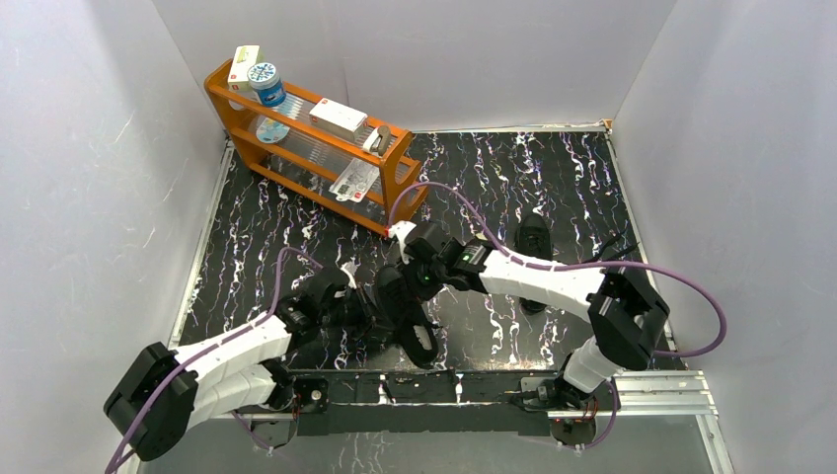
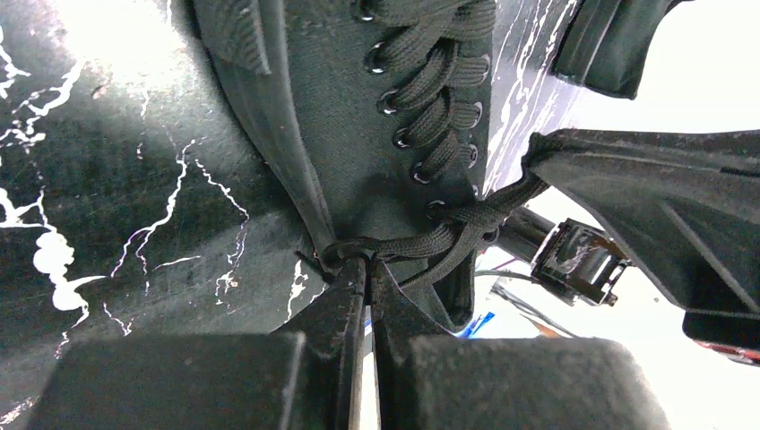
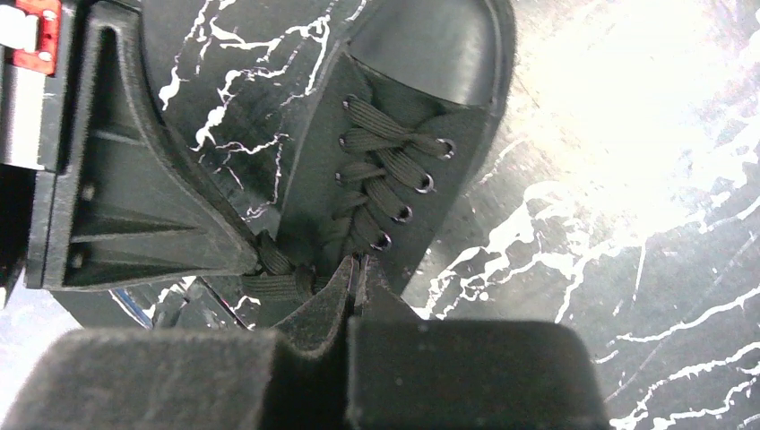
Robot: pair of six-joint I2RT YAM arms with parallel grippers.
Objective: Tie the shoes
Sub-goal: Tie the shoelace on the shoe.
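Near shoe [image 1: 418,341]: table 6 o'clock, between the arms; no bow visible.
Left gripper [image 2: 367,269]: clamped on lace [image 2: 421,240].
Right gripper [image 3: 356,269]: shut, apparently pinching the other strand.
Far shoe [image 1: 534,240]: 2 o'clock of near shoe, unattended.
Progress: early, both knots pending.

The top view is evenly bright and sharp. The wrist views show blown-out glare on the glossy tabletop [image 3: 645,98]. Their near foreground is blurred.
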